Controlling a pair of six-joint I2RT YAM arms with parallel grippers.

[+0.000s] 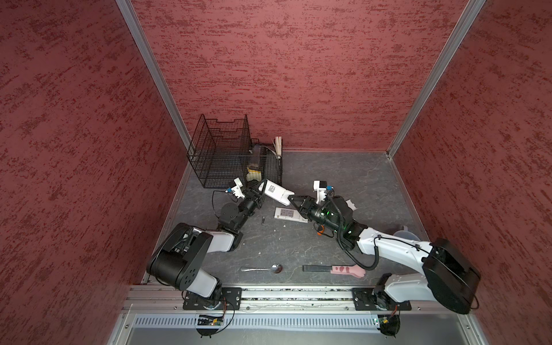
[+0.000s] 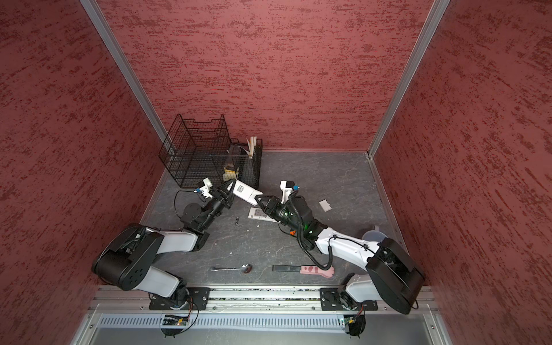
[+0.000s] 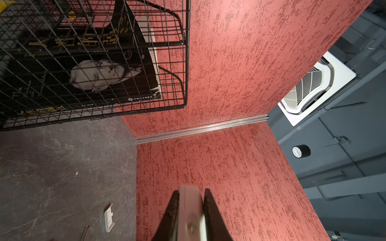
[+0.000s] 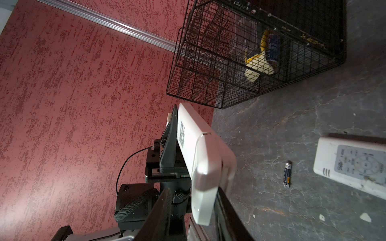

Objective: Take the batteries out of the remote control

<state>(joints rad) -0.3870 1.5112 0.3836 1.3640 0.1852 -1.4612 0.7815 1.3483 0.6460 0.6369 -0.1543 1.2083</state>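
wire rack (image 1: 221, 155) stands just behind the raised remote (image 1: 276, 192).

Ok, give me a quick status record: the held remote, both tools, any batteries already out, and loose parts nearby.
held remote: white, lifted off the table, spanning both tools
left tool: shut on one end of it
right tool: jaws either side of the other end; firm grip unclear
battery: one out, lying on the table
second remote: flat on the table, buttons up
battery cover: loose on the table
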